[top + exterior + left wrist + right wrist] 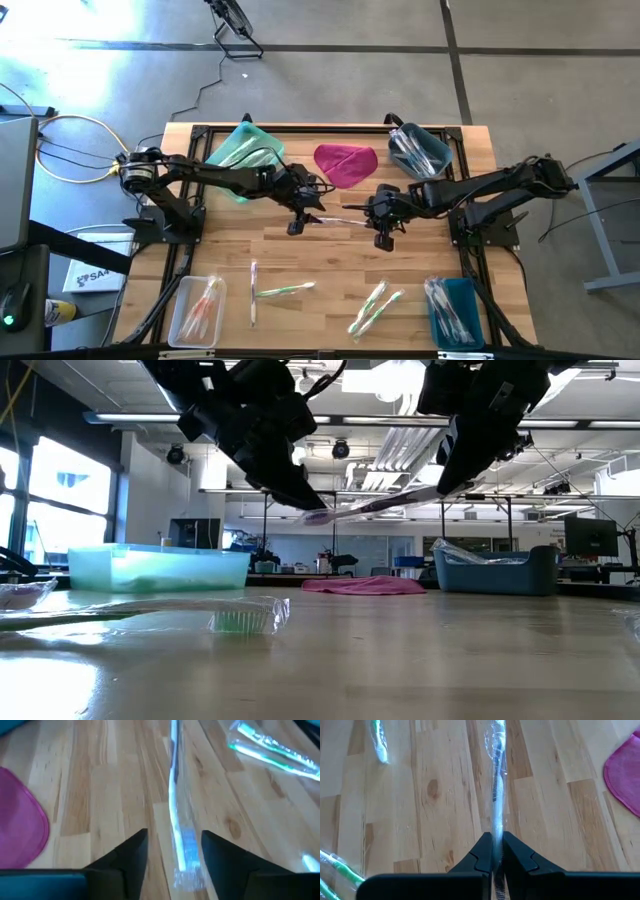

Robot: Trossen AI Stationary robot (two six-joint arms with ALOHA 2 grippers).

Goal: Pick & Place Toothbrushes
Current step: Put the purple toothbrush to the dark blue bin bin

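Toothbrush in a clear wrapper hangs in the air above the middle of the wooden desk, stretched between the two arms. Its long axis runs across the desk from one claw to the other. The right claw is pinched tight on one end, and the wrapped brush runs straight out ahead of its fingers. The left claw stands with its fingers apart on either side of the other end, not pressing it, so the brush appears to be carried by the right claw alone. In the low view the brush slopes slightly, bridging both claws well above the surface.

Judged from this, the handover is at its turning point, and the left arm is the one placed to carry the brush on.

On the desk, more wrapped toothbrushes lie loose near the front edge. A clear bin sits at the front left, a blue bin at the front right, a teal bin and another blue bin at the back, with a magenta cloth between them. Beyond the desk lies a grey concrete floor, and the low view shows a large workshop with ceiling lights.
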